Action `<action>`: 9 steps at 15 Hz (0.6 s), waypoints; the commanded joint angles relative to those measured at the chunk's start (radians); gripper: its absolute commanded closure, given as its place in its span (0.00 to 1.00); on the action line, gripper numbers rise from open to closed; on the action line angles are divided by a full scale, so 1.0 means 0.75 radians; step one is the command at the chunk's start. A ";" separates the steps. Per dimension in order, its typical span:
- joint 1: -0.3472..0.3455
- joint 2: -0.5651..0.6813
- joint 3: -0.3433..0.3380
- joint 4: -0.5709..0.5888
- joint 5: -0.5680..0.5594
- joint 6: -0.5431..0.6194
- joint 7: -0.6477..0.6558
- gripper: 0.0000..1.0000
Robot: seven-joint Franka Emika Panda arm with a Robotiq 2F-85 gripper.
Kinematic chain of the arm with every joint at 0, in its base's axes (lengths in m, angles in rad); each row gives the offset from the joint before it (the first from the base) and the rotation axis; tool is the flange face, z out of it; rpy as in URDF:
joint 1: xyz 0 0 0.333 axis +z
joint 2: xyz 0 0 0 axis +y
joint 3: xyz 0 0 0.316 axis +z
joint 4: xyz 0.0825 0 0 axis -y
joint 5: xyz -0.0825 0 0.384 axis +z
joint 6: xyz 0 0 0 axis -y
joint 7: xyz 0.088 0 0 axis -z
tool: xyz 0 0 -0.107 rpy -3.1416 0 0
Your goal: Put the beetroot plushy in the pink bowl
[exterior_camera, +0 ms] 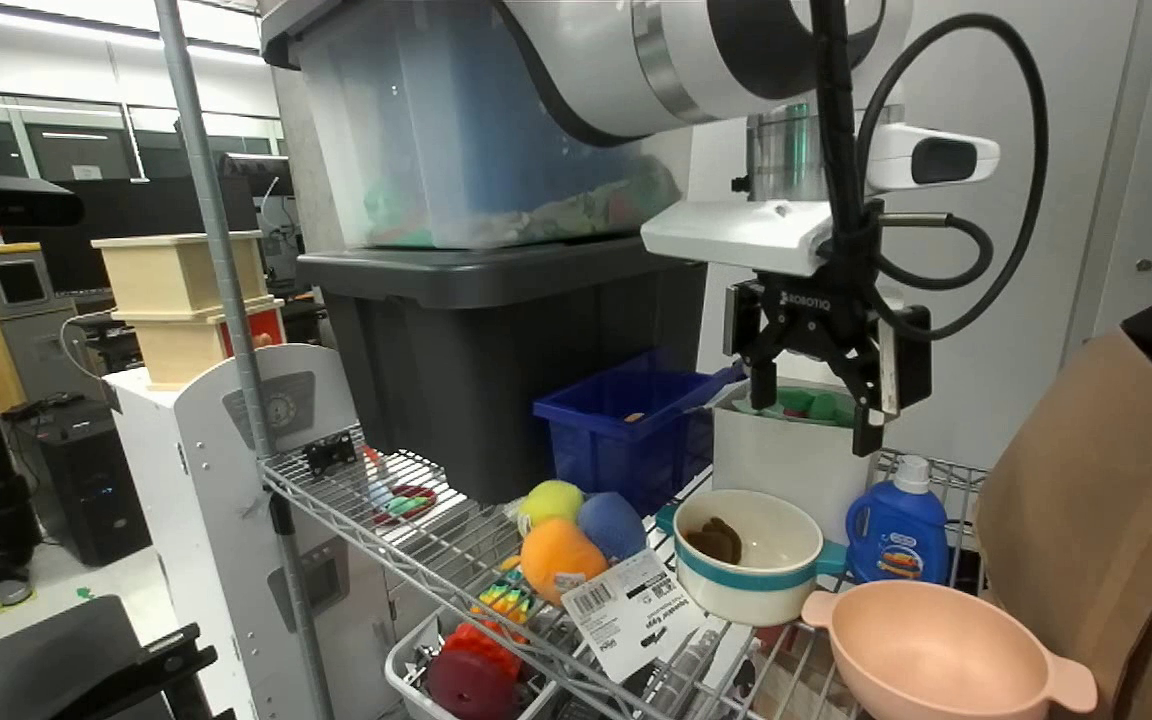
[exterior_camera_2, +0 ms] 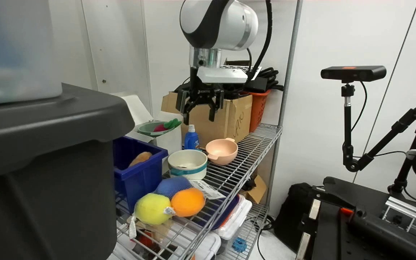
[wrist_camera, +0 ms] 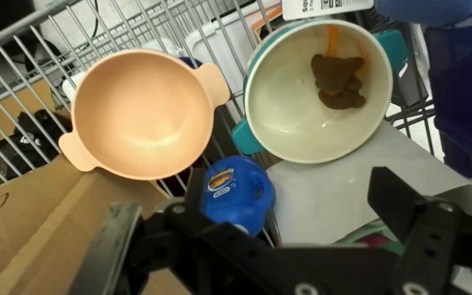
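The fingers (exterior_camera: 869, 430) stood wide apart, pointing downward well above the wire shelf (exterior_camera_2: 264, 139); in an exterior view, the beetroot plushy (exterior_camera_2: 161, 128) lay in a pale green bowl (exterior_camera_2: 146, 128) at the mouth of an open white box (exterior_camera: 786, 465), its magenta side only partly visible, with green shapes (exterior_camera_2: 173, 124) just beside it; the pink bowl (wrist_camera: 144, 116) sat upright on the same shelf, near a cream pot (wrist_camera: 285, 102) with a teal band (a brown soft toy (wrist_camera: 336, 80) lay inside that pot) and just beside a cardboard box (wrist_camera: 39, 229); a blue bottle (exterior_camera: 898, 530) stood near the pink bowl and the pot; a yellow plush (exterior_camera_2: 152, 208), an orange plush (exterior_camera_2: 188, 202) and a blue plush (exterior_camera_2: 172, 186) lay clustered together, with a printed white card (exterior_camera: 633, 615) beside them, near the pot; a dark blue bin (exterior_camera_2: 139, 186) stood close to this cluster, holding a tan object (exterior_camera_2: 141, 159) too hidden to name; a black lidded tub (exterior_camera: 516, 370) stood next to the bin.
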 commanded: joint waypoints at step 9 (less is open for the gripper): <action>0.006 0.198 0.011 0.366 0.010 -0.039 0.015 0.00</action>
